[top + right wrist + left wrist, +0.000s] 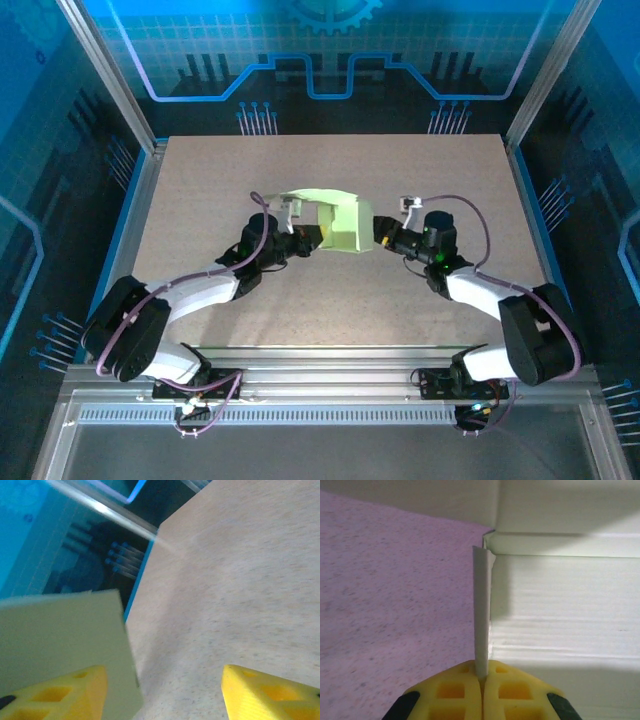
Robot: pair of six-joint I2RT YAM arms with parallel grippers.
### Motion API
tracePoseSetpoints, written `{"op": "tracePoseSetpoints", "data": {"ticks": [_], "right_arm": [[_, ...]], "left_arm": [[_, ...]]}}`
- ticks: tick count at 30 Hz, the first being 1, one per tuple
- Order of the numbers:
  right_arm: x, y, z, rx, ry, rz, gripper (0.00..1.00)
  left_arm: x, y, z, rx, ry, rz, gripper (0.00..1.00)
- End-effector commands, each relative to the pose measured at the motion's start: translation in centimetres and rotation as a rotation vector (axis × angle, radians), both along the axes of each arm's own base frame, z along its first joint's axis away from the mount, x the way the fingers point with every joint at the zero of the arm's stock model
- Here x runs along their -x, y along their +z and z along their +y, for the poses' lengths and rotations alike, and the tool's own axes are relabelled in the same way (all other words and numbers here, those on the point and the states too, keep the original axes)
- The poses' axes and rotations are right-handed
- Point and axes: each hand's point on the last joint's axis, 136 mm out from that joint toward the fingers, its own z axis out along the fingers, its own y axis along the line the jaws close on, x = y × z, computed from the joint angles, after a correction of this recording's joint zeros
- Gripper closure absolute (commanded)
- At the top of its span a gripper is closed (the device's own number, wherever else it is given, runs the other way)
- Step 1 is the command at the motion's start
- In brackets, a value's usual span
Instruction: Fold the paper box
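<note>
2 arms meet at mid-table over the paper box point(342, 222), which sits near the centre of the speckled beige table point(200, 190), between the two grippers. The card is pale lime-green with plain surfaces. In the top view it is part-formed: a curved strip arches from the left side over to a broader flat panel on the right, which stands off the table surface, and the shell is open. The blue back panel point(330, 40) carries a printed gear outline and circuit-style lines. The left gripper point(300, 232) is at the box's left side. In the left wrist view its yellow fingertips point(462, 690) are pressed together on a thin upright flap edge, so the left gripper point(481, 672) is clamped onto the paper box point(560, 605). The flap runs straight up from the pinch to a creased corner where 2 wider panels meet. The right gripper point(381, 232) is at the box's right side. In the right wrist view the right gripper point(162, 672) has its yellow fingers point(270, 692) spread wide, with bare table point(240, 580) showing between them. A flat panel of the paper box point(60, 630) lies just beside the finger at the left of that view and overlaps it. I cannot tell whether they touch, and nothing is gripped.
</note>
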Motion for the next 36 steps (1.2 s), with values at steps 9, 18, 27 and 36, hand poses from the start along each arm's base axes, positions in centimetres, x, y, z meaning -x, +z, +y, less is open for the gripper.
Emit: {"op": "tracePoseSetpoints", "data": {"ticks": [9,18,27,36], "right_arm": [[0.6,-2.1,-8.7,0.337,-0.272,0.072,0.20],[0.8,-2.0,-7.9,0.389,-0.224,0.068,0.22],[1.0,-3.2,-5.5,0.443,-0.169,0.083,0.23],[1.5,-4.4,-3.8,0.628,-0.172,0.184,0.23]], "left_arm": [[2.3,-7.4,8.8,-0.606,0.192,0.367,1.00],[3.1,-11.7,10.2,-0.784,0.201,0.561,1.00],[3.0,-13.5,9.7,-0.804,0.216,0.637,0.86],[2.8,-11.9,8.8,-0.711,0.229,0.592,0.53]]}}
